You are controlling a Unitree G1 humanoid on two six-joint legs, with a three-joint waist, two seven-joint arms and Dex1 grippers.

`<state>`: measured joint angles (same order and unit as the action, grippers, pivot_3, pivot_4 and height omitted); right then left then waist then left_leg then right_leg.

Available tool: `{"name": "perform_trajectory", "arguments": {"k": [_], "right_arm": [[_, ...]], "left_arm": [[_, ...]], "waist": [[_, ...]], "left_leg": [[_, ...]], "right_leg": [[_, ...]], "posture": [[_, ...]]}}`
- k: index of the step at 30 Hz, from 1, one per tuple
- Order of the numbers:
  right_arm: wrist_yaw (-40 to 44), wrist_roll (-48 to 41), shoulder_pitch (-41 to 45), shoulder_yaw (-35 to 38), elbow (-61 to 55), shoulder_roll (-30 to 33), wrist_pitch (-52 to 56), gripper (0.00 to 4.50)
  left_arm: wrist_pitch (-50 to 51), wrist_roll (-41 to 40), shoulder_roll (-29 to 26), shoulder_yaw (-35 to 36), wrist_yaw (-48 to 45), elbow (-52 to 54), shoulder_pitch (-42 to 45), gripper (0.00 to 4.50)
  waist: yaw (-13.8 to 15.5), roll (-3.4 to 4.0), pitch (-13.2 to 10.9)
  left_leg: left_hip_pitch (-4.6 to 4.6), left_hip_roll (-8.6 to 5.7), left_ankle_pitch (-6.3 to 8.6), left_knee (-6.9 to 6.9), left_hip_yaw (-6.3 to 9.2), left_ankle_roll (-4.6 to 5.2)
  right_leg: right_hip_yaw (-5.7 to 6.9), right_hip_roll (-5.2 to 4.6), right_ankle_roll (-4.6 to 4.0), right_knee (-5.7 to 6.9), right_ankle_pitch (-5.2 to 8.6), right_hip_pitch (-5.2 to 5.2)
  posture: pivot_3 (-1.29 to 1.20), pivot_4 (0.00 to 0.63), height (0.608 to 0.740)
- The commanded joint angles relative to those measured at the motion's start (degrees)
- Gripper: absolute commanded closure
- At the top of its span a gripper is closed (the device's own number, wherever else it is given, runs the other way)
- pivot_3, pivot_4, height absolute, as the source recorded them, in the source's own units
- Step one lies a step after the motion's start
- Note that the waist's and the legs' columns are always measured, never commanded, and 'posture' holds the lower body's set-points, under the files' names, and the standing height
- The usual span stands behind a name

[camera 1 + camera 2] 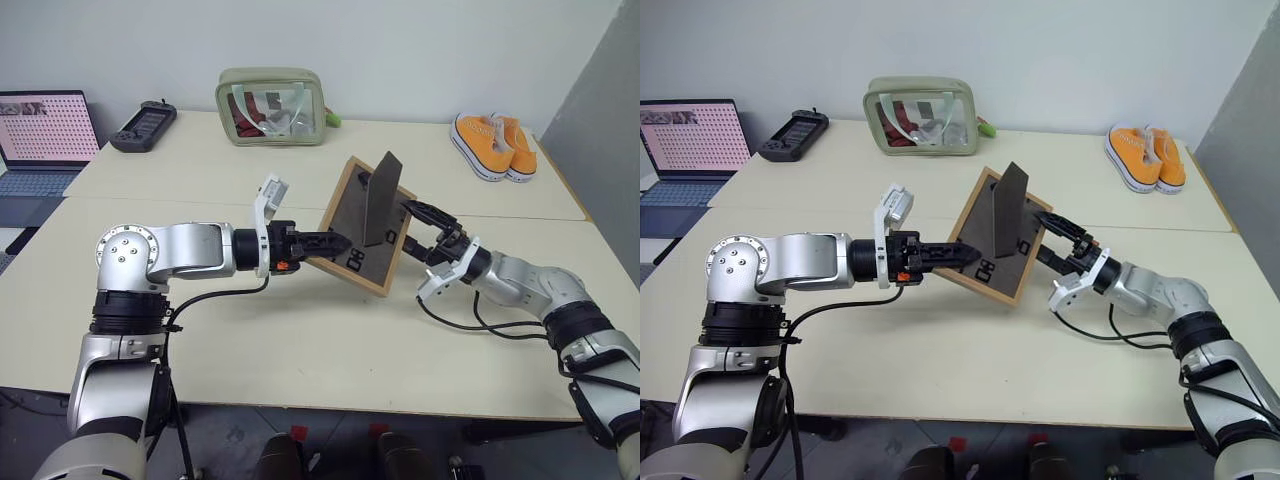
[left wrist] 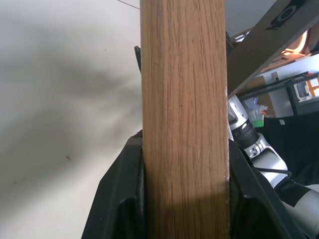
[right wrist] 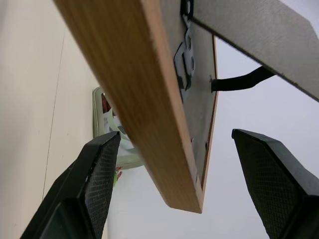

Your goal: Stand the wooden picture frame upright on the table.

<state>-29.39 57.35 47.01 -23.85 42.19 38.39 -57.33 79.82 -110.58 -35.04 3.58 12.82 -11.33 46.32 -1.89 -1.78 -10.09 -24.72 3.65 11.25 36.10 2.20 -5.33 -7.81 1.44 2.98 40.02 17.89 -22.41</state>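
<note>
Roughly over the middle of the table (image 1: 300,340), just nearer than its seam, the wooden picture frame (image 1: 350,240) is held clear of the surface, tilted, with its dark back turned toward the head camera and its fold-out stand leg (image 1: 382,198) swung out and pointing up. The left gripper (image 1: 335,243) is clenched on the frame's lower left edge; in the left wrist view the 2 black fingers (image 2: 117,199) press against both faces of the light-wood rail (image 2: 184,119). The right gripper (image 1: 425,228) sits at the frame's right side with its 2 fingers spread wide; in the right wrist view 1 finger (image 3: 87,189) lies on each side of the frame's edge (image 3: 144,109), with clear gaps, so it grasps nothing. That view also shows a black strap (image 3: 239,82) running from the back panel to the leg.

Along the far edge of the table stand a green clear-windowed pouch (image 1: 270,107) near the middle, a black handheld controller (image 1: 143,127) to its left, and 2 orange shoes (image 1: 494,145) toward the far right corner. An open laptop (image 1: 40,140) sits just past the table's far left corner.
</note>
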Motion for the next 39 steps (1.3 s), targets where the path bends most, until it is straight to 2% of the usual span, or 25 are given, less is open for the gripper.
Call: {"name": "perform_trajectory", "arguments": {"k": [1, 12, 16, 22, 26, 39], "right_arm": [[-4.4, 1.7, 3.5, -1.4, 2.3, 0.9, -0.8, 0.74], [-11.6, 4.7, 7.8, -5.5, 6.1, 2.4, -2.7, 0.74], [-12.6, 5.0, 8.5, -6.6, 6.6, 2.7, -3.1, 1.43], [-13.5, 4.9, 9.0, -7.4, 5.9, 3.0, -3.5, 2.88], [-14.2, 4.9, 9.5, -7.6, 5.6, 3.2, -3.6, 3.05], [-14.0, 4.9, 9.2, -8.0, 4.5, 3.7, -1.5, 3.1]], "left_arm": [[0.1, -2.4, -1.1, -0.1, -2.5, 2.2, 0.9, 3.21], [0.3, -2.4, -2.6, -1.5, -4.3, 1.6, 1.5, 3.21], [0.1, -2.4, -2.4, -1.5, -4.2, 1.3, 1.6, 3.21], [0.1, -2.4, -2.4, -1.7, -4.5, 0.8, 1.7, 3.21], [0.3, -2.4, -2.5, -2.1, -5.1, 0.0, 2.2, 3.21], [-1.6, -2.4, -2.8, -2.7, -3.1, 0.4, 2.6, 3.21]], "waist": [[0.0, 0.0, 0.0], [0.0, 0.0, 0.0], [-0.1, 0.0, 0.0], [-0.1, 0.0, 0.0], [-0.1, 0.0, 0.0], [-0.1, 0.0, 0.0]], "left_leg": [[0.0, -0.02, 0.0, 0.0, 0.04, 0.0], [-0.01, -0.18, -0.03, 0.0, 0.31, 0.03], [-0.01, -0.2, -0.03, -0.01, 0.41, 0.03], [-0.01, -0.22, -0.05, -0.01, 0.46, 0.03], [-0.01, -0.22, -0.05, -0.01, 0.5, 0.04], [-0.01, -0.26, -0.07, -0.01, 0.53, 0.05]], "right_leg": [[0.08, -0.05, 0.0, -0.01, 0.0, 0.02], [0.53, -0.27, 0.0, -0.02, 0.0, 0.16], [0.59, -0.27, 0.0, -0.02, 0.0, 0.19], [0.62, -0.29, 0.0, -0.01, 0.0, 0.2], [0.65, -0.29, 0.0, -0.01, 0.0, 0.21], [0.68, -0.33, 0.0, -0.01, 0.0, 0.23]], "posture": [[0.0, 0.15, 0.74], [0.0, 0.15, 0.74], [0.0, 0.15, 0.74], [0.0, 0.15, 0.74], [0.0, 0.15, 0.74], [0.0, 0.15, 0.74]]}}
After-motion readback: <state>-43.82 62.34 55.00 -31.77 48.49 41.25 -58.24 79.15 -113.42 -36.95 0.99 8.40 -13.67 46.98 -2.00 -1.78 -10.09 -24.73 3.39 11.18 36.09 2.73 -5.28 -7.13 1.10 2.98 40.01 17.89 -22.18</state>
